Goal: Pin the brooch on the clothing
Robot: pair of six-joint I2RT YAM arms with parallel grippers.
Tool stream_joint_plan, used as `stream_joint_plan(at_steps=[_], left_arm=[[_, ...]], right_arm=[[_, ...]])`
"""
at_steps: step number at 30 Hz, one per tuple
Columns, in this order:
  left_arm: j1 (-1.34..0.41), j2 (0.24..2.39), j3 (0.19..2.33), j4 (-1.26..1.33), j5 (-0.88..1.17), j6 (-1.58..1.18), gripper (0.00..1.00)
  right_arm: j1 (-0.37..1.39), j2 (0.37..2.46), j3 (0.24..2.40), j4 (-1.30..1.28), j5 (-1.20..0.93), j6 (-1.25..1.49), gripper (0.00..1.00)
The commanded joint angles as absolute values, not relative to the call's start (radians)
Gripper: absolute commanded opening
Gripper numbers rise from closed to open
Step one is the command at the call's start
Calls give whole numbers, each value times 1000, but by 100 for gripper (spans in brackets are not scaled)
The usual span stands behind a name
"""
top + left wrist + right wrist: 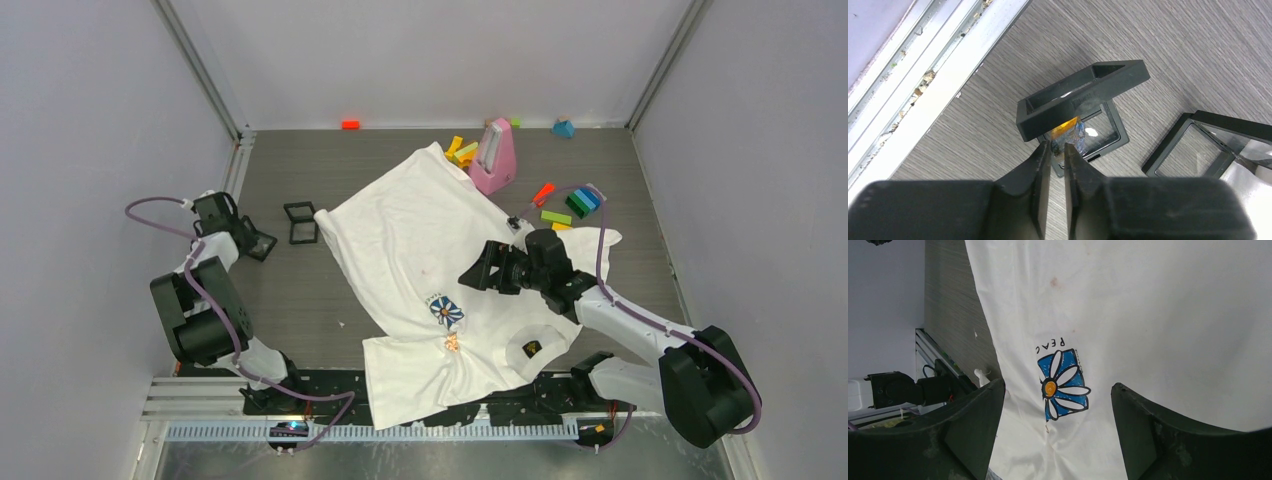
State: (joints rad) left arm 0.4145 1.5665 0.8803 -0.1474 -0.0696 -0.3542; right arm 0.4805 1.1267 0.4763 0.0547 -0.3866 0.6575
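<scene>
The clothing, a white T-shirt (pixel 420 250), lies spread mid-table with a blue-and-white daisy print (pixel 446 310) and a black neck label (pixel 532 348). A small gold-orange item (pixel 452 343) sits on puckered cloth just below the daisy; it also shows in the right wrist view (pixel 1047 427). My right gripper (pixel 474 274) hovers open over the shirt, and the daisy (pixel 1063 385) shows between its fingers (pixel 973 425). My left gripper (pixel 1057 146) is at the far left, at an open black display box (pixel 1083 97). Its fingers are nearly closed, with the tips pinching the near edge of an orange-and-blue brooch (pixel 1071 131) in the box.
One more open black box lies left of the shirt; it shows in the left wrist view (pixel 1198 150). A pink object (pixel 495 155) and several coloured blocks (pixel 570 205) lie at the back right. A metal rail (pixel 923 90) runs beside the left box.
</scene>
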Motion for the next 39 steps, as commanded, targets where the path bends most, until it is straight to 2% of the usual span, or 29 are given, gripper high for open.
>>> stream_joint_plan(at_steps=[1,12,16,28,29,33,37,39], left_arm=[[422,1522,876,-131,-72,-342,16],[423,1577,898,-101,-5,-342,8],[422,1581,901,-103,-5,-342,0],[421,1444,842,-73,36,-387,0],[421,1461,849,-77,26,-388,2],[421,1547,895,-83,63,-401,20],[422,1588,920,-67,18,-382,37],[422,1608,930,-69,9,-370,41]], right_arm=[[476,1120,475,112,-402,663,83],[476,1122,466,128,-410,671,83],[476,1130,467,134,-409,670,83],[476,1125,469,146,-418,669,83],[476,1125,466,148,-419,670,83],[475,1121,460,160,-427,672,83],[476,1118,454,167,-427,670,83],[475,1120,454,169,-428,670,83]])
